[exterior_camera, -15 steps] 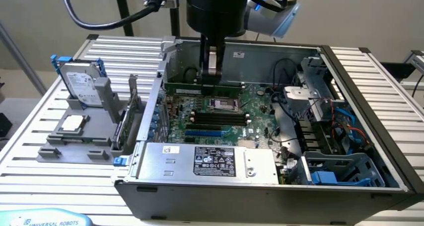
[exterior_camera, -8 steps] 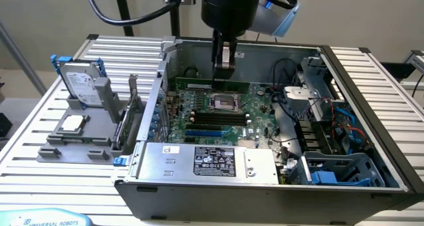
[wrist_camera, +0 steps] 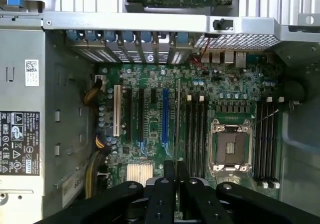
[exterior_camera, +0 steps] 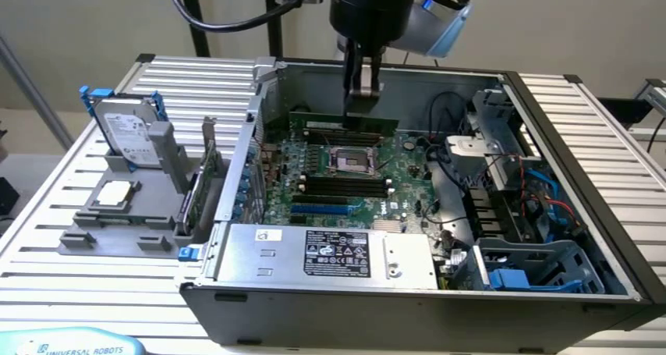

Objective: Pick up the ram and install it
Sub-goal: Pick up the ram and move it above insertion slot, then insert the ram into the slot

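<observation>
Over the motherboard (exterior_camera: 348, 175), inside the open case (exterior_camera: 582, 214), the ram (exterior_camera: 317, 122) hangs edge-down. If it meets the memory slots (wrist_camera: 195, 134) tilted or off-line, pressing could jam it or strain the board. The hand (exterior_camera: 363, 105) is clenched narrowly — grasping the ram's upper edge, pinching both faces.

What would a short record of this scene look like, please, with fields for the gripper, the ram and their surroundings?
gripper: shut on the ram, reaching down into the open case
ram: green stick, held level by its top edge over the far part of the motherboard
seating: cannot tell whether it touches a slot
processor socket: just in front of the ram, open
holder: outside the case on the exterior view's left, with a hard drive and a processor chip
</observation>
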Controlling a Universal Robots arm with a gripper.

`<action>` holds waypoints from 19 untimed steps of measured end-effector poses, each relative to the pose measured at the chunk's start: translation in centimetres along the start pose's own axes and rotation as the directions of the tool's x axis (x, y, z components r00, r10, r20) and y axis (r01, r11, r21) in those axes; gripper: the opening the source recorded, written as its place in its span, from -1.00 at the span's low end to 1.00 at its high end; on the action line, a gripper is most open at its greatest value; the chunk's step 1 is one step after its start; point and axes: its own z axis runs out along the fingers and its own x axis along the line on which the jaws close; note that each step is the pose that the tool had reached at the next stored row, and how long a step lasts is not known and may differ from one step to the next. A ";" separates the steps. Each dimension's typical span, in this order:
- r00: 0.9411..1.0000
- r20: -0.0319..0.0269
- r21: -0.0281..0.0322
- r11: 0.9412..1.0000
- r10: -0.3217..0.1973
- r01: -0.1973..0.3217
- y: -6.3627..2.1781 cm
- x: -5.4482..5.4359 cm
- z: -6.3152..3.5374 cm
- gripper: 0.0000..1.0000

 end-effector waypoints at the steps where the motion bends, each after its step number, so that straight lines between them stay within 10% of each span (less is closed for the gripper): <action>1: 1.000 0.000 0.000 1.000 0.000 0.000 -0.18 -0.3 0.11 -0.73; 19: 1.000 0.000 -0.001 1.000 0.011 -0.011 -1.05 -2.6 1.83 -0.73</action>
